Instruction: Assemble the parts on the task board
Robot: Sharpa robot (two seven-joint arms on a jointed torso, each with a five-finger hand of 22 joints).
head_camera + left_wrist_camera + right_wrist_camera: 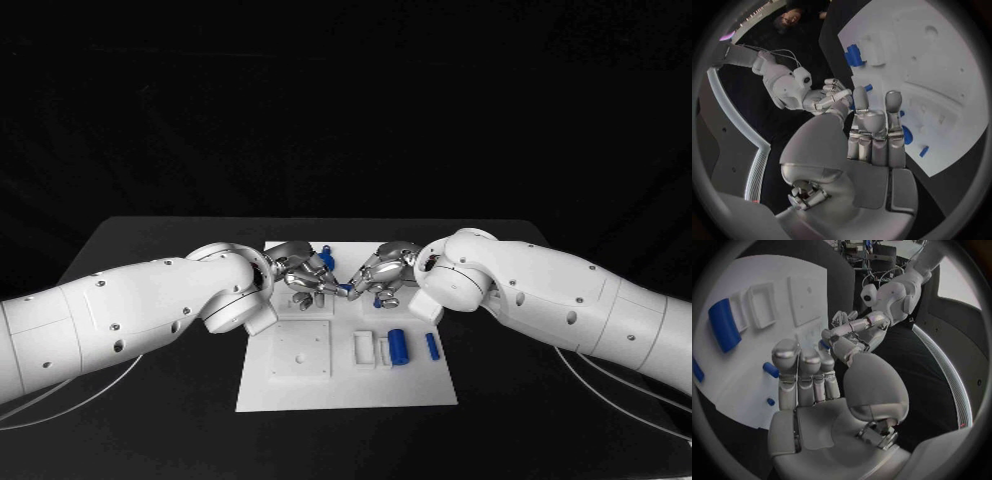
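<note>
The task board [346,385] lies nearest to me on the desk [144,250]. At its 12 o'clock, my left robot hand [300,272] meets my right robot hand [381,274]; if they pinch something, I cannot tell. Blue parts [398,347] at 3 o'clock look light, stiff and slippery, so I would grip their sides. The left wrist view shows a small peg [924,150] that the head view does not.

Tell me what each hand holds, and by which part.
Cannot be told. The left hand and right hand meet fingertip to fingertip over the task board; a small blue part shows there, but its hold is hidden.
</note>
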